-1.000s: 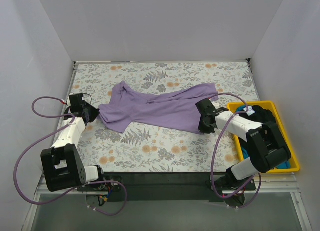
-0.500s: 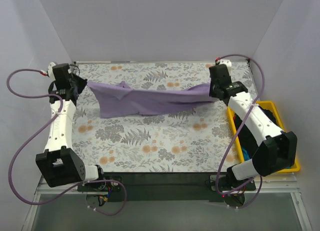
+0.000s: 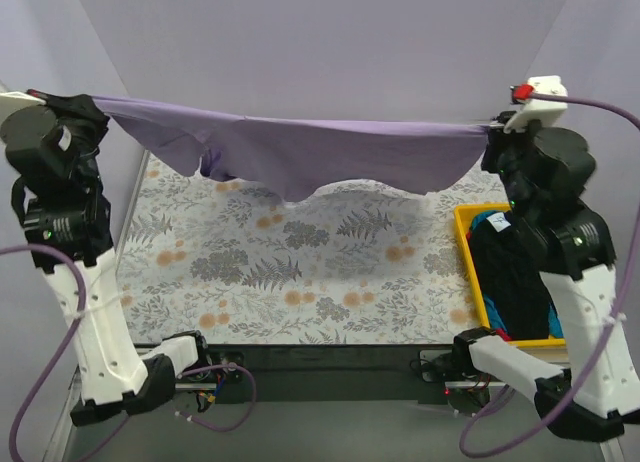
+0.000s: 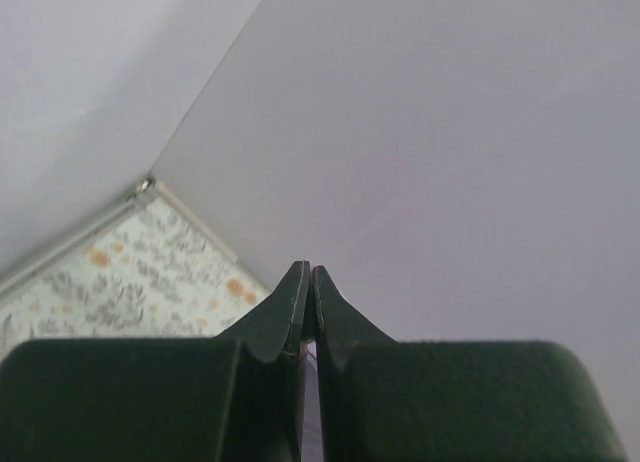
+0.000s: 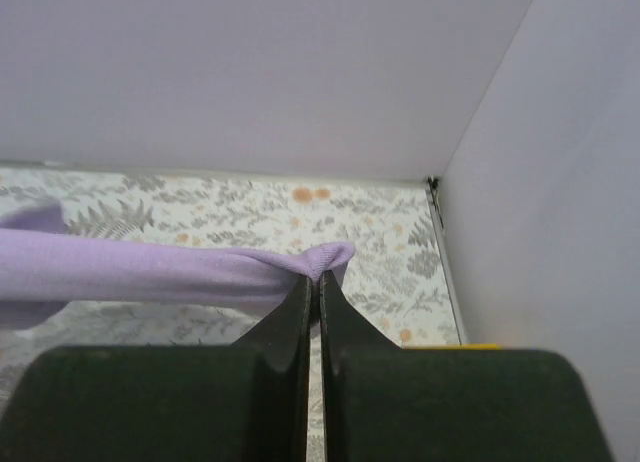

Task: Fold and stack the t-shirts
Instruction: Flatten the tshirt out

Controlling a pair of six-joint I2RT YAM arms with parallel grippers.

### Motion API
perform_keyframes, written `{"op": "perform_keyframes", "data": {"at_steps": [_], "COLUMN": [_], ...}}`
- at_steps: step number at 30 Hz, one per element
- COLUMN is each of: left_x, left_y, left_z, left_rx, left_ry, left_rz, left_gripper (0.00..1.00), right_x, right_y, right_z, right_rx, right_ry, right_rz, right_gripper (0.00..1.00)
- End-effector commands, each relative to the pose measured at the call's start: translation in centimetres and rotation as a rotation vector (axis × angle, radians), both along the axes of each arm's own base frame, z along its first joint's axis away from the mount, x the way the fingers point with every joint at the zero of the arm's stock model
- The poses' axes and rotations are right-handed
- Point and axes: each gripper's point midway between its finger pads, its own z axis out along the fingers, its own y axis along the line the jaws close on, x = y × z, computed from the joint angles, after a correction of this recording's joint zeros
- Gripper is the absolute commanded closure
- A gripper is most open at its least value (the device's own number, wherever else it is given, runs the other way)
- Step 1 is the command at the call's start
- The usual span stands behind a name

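The lavender t-shirt (image 3: 320,152) hangs stretched in the air between my two raised arms, well above the floral table (image 3: 300,272). My left gripper (image 3: 100,102) is shut on its left end. In the left wrist view the gripper (image 4: 308,272) is closed, with only a sliver of fabric between the fingers. My right gripper (image 3: 490,132) is shut on the right end. In the right wrist view the gripper (image 5: 318,280) pinches a fold of the lavender t-shirt (image 5: 150,267). A black t-shirt (image 3: 510,272) and a blue one (image 3: 488,220) lie in the tray.
The yellow tray (image 3: 465,217) stands at the table's right edge, under my right arm; a strip of its rim shows in the right wrist view (image 5: 450,346). White walls close in the back and both sides. Purple cables loop beside both arms.
Both arms have risen from table level to high up, moving apart. The lavender t-shirt went from lying bunched on the table to hanging taut in the air.
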Motion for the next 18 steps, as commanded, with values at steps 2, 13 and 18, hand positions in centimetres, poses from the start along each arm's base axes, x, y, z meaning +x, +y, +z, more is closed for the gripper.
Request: {"op": "perform_keyframes", "data": {"at_steps": [2, 13, 18], "left_x": [-8.2, -4.4, 5.5], "left_y": [1.4, -0.6, -1.9], "left_z": [8.6, 12.8, 7.7], "left_rx": [0.128, 0.286, 0.264], "left_ry": [-0.222, -0.271, -0.15], "left_rz": [0.16, 0.026, -0.15], "left_gripper": [1.0, 1.0, 1.0], "right_x": [-5.7, -6.9, -0.8], "right_y": [-1.8, -0.5, 1.5], "right_z": [6.6, 9.9, 5.2], "right_rx": [-0.028, -0.089, -0.144], "right_ry": [-0.206, -0.264, -0.104], "right_rz": [0.05, 0.162, 0.172], "right_gripper": [0.99, 0.99, 0.99]}}
